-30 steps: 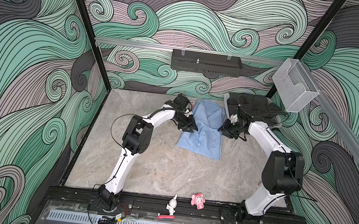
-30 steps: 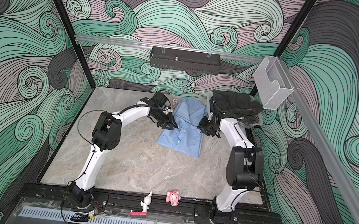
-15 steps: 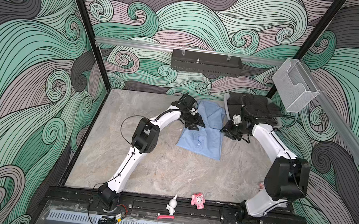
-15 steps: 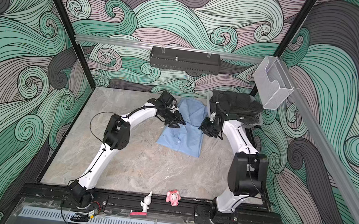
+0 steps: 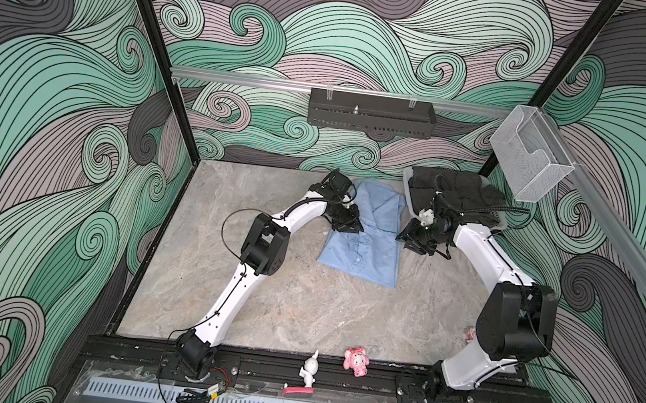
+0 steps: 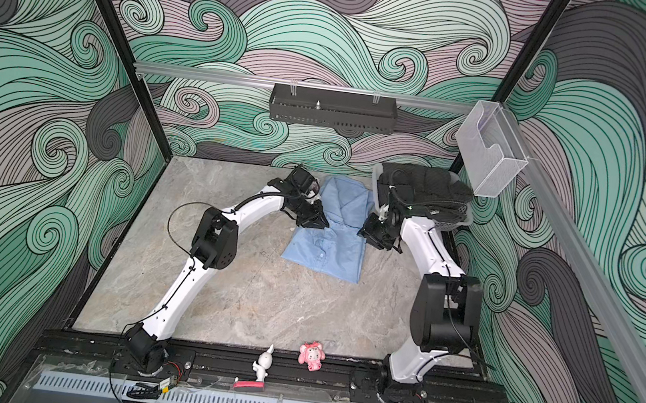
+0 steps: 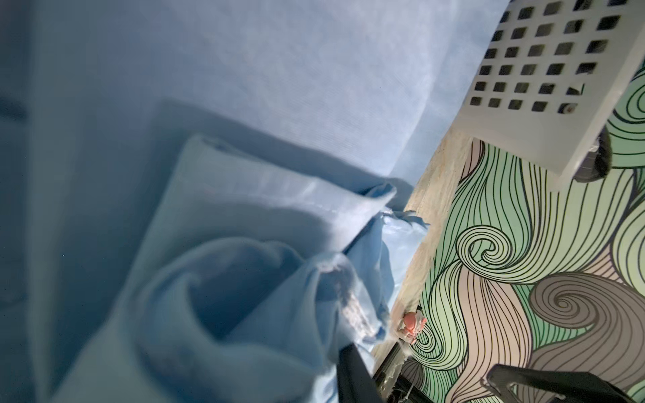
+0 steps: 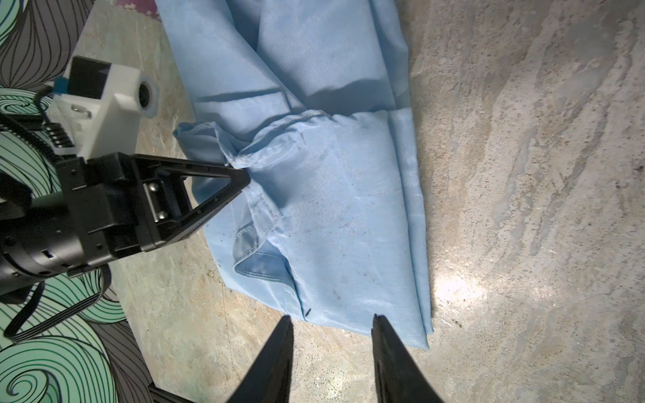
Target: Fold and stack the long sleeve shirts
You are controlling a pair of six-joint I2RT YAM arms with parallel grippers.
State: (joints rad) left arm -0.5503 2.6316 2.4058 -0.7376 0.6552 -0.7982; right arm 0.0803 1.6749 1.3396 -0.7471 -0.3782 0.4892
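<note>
One of the long sleeve shirts, light blue (image 5: 365, 253) (image 6: 328, 249), lies partly folded on the stone table at the back centre. My left gripper (image 5: 350, 224) (image 6: 317, 220) is at its left edge, shut on a bunched fold of the cloth. The right wrist view shows the left gripper's tips (image 8: 244, 174) at that fold. In the left wrist view the shirt (image 7: 279, 87) fills most of the picture and one dark finger (image 7: 352, 377) pokes out beneath it. My right gripper (image 5: 402, 237) (image 8: 333, 318) is open at the shirt's (image 8: 349, 209) right edge, holding nothing.
A white perforated basket (image 5: 408, 179) (image 7: 541, 69) with dark clothes in it stands at the back right, close behind the right arm. A white figurine (image 5: 309, 370) and a pink toy (image 5: 355, 359) sit on the front rail. A black rack (image 5: 370, 112) hangs on the back wall.
My left gripper has reached further onto the shirt's left edge and closed on a fold. My right gripper has opened a little and stayed by the right edge.
</note>
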